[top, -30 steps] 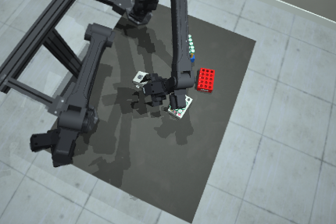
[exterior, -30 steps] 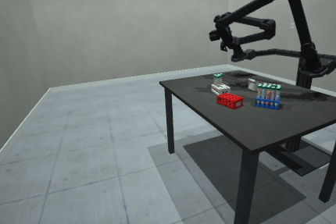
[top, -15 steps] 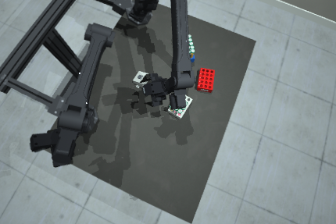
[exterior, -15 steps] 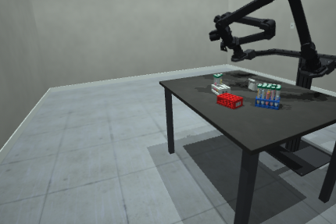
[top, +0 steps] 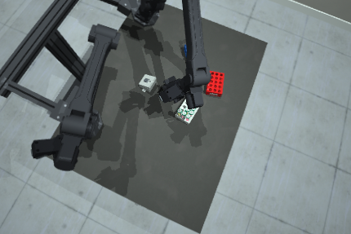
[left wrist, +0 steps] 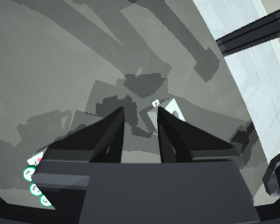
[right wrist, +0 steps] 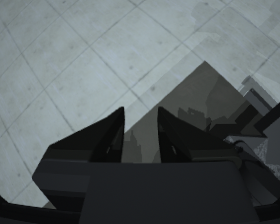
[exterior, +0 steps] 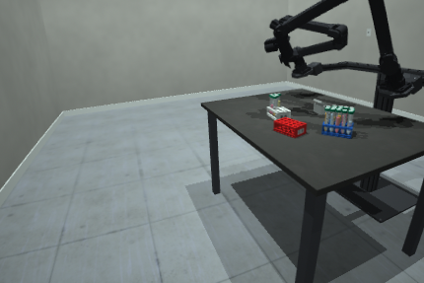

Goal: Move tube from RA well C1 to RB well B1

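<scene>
The blue rack RA [exterior: 339,131] holds a row of several upright tubes [exterior: 339,114]. In the top view only a sliver of the blue rack [top: 185,50] shows behind the left arm, and I cannot single out the tube in C1. The white rack RB [top: 188,112] [exterior: 278,113] holds a few tubes [exterior: 274,98], and their tops show in the left wrist view [left wrist: 30,174]. My left gripper [top: 162,94] [left wrist: 140,113] hangs high over the table beside RB, fingers narrowly apart and empty. My right gripper [top: 37,150] [right wrist: 141,113] is off the table over the floor, also narrowly apart and empty.
A red rack [top: 215,83] [exterior: 290,127] with no tubes stands between RA and RB. The small white DONE box [top: 147,82] [exterior: 319,106] [left wrist: 170,110] sits nearer the arms' bases. A black frame [top: 37,35] carries both arms at the table's edge.
</scene>
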`<move>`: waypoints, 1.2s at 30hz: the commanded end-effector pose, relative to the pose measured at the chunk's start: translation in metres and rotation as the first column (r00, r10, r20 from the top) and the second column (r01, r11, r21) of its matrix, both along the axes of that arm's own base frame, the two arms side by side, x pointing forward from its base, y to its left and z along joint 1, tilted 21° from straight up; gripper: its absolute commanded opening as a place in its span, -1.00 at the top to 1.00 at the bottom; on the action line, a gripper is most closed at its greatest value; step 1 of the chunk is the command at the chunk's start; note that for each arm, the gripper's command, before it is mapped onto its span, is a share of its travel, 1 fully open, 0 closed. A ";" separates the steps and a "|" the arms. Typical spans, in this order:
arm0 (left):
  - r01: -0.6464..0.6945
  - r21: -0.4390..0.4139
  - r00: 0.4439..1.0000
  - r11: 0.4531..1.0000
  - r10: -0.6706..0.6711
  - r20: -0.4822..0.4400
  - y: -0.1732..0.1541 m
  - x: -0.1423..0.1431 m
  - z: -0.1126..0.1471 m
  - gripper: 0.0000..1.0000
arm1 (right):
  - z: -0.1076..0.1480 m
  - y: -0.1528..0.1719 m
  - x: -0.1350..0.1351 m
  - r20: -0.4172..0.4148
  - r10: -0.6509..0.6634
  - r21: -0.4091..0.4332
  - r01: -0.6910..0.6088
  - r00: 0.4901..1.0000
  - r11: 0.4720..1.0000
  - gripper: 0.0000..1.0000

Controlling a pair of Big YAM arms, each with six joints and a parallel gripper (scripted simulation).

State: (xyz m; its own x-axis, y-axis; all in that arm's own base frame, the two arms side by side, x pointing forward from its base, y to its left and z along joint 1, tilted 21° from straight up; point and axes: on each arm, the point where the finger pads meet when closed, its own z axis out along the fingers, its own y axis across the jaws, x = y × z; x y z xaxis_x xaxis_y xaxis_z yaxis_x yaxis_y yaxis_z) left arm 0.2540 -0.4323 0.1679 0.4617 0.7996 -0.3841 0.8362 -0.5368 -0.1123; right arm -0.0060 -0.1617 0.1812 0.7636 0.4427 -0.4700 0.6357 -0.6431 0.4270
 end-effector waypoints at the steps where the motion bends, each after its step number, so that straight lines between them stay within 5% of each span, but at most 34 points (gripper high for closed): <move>1: -0.174 0.022 0.985 0.985 0.173 0.008 0.011 0.013 0.009 0.40 | 0.016 -0.002 0.001 0.008 0.000 -0.033 0.000 1.000 0.999 0.40; 8: -0.320 0.061 0.947 0.945 0.320 0.023 0.025 0.026 0.005 0.40 | 0.016 -0.002 0.001 0.008 0.000 -0.033 0.000 1.000 0.999 0.40; 19: -0.632 0.122 0.775 0.765 0.628 0.072 0.056 0.052 -0.002 0.40 | 0.016 -0.002 0.001 0.008 0.000 -0.033 0.000 1.000 0.999 0.40; 21: -0.632 0.122 0.775 0.765 0.628 0.072 0.056 0.052 -0.002 0.40 | 0.016 -0.002 0.001 0.008 0.000 -0.033 0.000 1.000 0.999 0.40; 36: -0.922 0.131 0.381 0.364 0.915 0.133 0.106 0.086 -0.010 0.40 | 0.016 -0.002 0.001 0.008 0.000 -0.033 0.000 1.000 0.999 0.40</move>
State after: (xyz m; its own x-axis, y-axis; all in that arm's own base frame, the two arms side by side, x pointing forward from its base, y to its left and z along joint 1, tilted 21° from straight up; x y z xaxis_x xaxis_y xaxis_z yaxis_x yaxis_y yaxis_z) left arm 0.3315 -0.3359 0.1470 -0.4650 0.8661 -0.1836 0.8850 0.4599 -0.0722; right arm -0.0060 -0.1617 0.1812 0.7636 0.4427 -0.4700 0.6357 -0.6431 0.4270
